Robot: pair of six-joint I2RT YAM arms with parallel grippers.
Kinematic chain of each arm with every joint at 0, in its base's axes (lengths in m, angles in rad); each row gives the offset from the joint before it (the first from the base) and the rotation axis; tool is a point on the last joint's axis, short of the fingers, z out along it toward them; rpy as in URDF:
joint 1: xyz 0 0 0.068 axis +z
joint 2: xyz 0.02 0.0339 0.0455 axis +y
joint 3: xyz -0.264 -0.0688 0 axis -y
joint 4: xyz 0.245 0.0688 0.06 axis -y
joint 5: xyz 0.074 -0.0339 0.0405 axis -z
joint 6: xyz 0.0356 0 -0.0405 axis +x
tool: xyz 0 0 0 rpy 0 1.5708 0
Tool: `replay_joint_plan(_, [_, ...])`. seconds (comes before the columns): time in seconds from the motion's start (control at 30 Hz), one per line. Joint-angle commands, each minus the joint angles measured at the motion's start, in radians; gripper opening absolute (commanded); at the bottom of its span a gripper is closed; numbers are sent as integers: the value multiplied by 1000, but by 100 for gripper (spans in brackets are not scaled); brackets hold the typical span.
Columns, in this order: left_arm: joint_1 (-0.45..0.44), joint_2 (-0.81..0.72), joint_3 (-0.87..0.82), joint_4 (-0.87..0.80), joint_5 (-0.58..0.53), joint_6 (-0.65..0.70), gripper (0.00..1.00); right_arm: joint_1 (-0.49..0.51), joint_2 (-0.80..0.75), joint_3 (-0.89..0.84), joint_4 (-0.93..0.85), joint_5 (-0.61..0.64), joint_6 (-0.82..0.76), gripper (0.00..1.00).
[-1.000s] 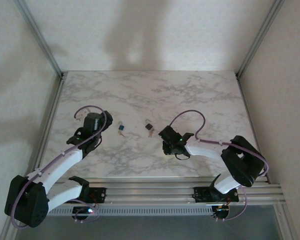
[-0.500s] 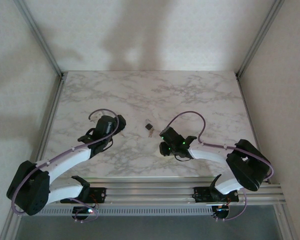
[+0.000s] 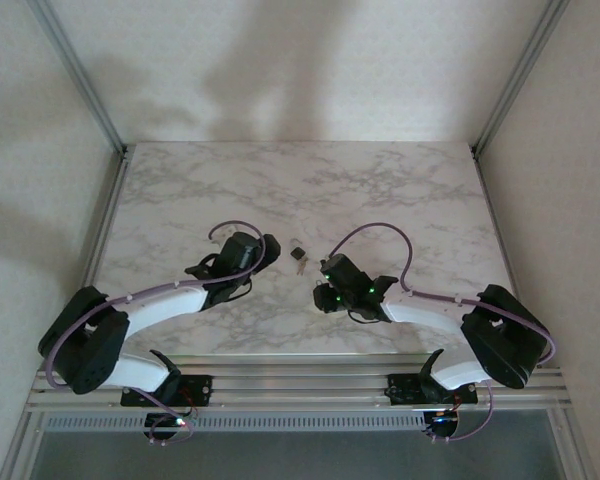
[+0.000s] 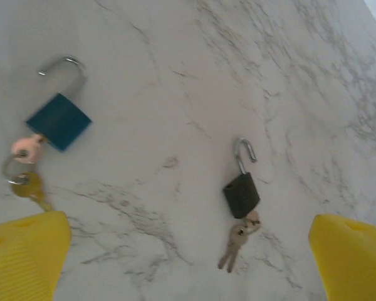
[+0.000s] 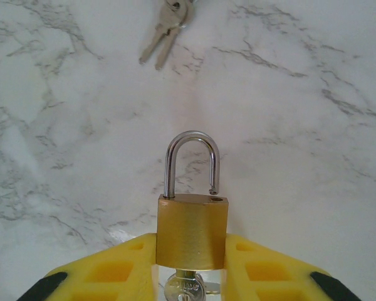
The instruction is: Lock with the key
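My right gripper (image 5: 191,276) is shut on a brass padlock (image 5: 191,229), squeezing its body between the yellow fingers (image 5: 113,273). Its steel shackle (image 5: 191,160) stands up and is open on the right side. A key (image 5: 188,290) sits in the keyhole below. In the top view this gripper (image 3: 322,280) hovers just right of a small black padlock (image 3: 300,253). My left gripper (image 4: 188,263) is open, its yellow fingers (image 4: 25,257) wide apart above the table. Below it lie the black padlock (image 4: 241,194) with its keys (image 4: 237,241) and a blue padlock (image 4: 58,120), both with open shackles.
The blue padlock has a pink-headed key (image 4: 26,147) and a ring with one brass key (image 4: 28,186). The black padlock's keys (image 5: 169,25) lie just ahead of the brass padlock. The marble table (image 3: 400,190) stretches open behind, framed by metal posts (image 3: 500,90).
My left arm has swung right, from beside the blue padlock to over it and close to the black one. The right gripper has shifted slightly left, still holding the brass padlock.
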Motion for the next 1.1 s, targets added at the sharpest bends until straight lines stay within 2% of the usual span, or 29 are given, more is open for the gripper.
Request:
replay_joint_plan(0.0, [-21, 40, 42, 48, 38, -42, 96, 15, -30, -22, 39, -18, -25, 27])
replay_joint_plan(0.43, [-78, 132, 70, 111, 98, -84, 87, 32, -77, -47, 77, -37, -51, 27])
replay_joint_plan(0.6, [-101, 163, 71, 140, 122, -93, 77, 32, -84, -52, 91, -52, -57, 27])
replay_joint_plan(0.73, [-118, 180, 79, 150, 138, -98, 76, 35, -81, -50, 92, -57, -59, 27])
replay_joint_plan(1.07, [-158, 229, 83, 202, 163, -116, 61, 38, -85, -49, 99, -60, -64, 27])
